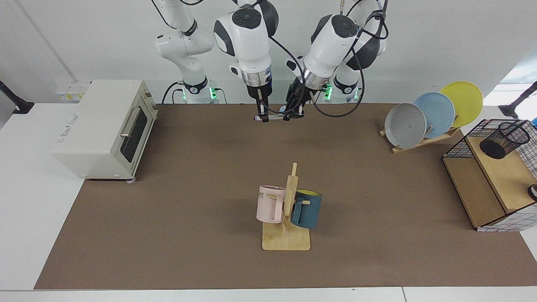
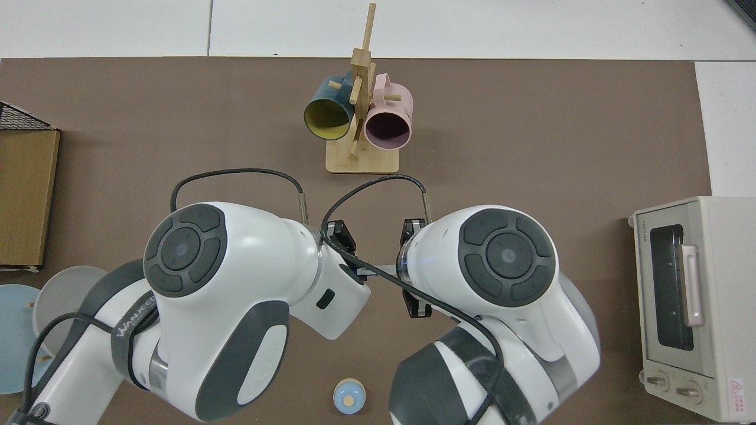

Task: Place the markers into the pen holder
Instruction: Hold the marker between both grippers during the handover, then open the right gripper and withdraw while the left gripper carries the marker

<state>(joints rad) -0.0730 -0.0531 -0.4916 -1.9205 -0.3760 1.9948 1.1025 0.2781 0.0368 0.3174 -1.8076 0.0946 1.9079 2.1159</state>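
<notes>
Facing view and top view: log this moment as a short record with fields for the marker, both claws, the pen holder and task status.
marker: lying level above the mat, spanning between the two claws
right claw: at one end of the marker, shut on it
left claw: at the marker's other end; grip not discernible
pen holder: on the wooden shelf of the wire basket, tipped over, far from both claws
task status: marker not yet in the pen holder
</notes>
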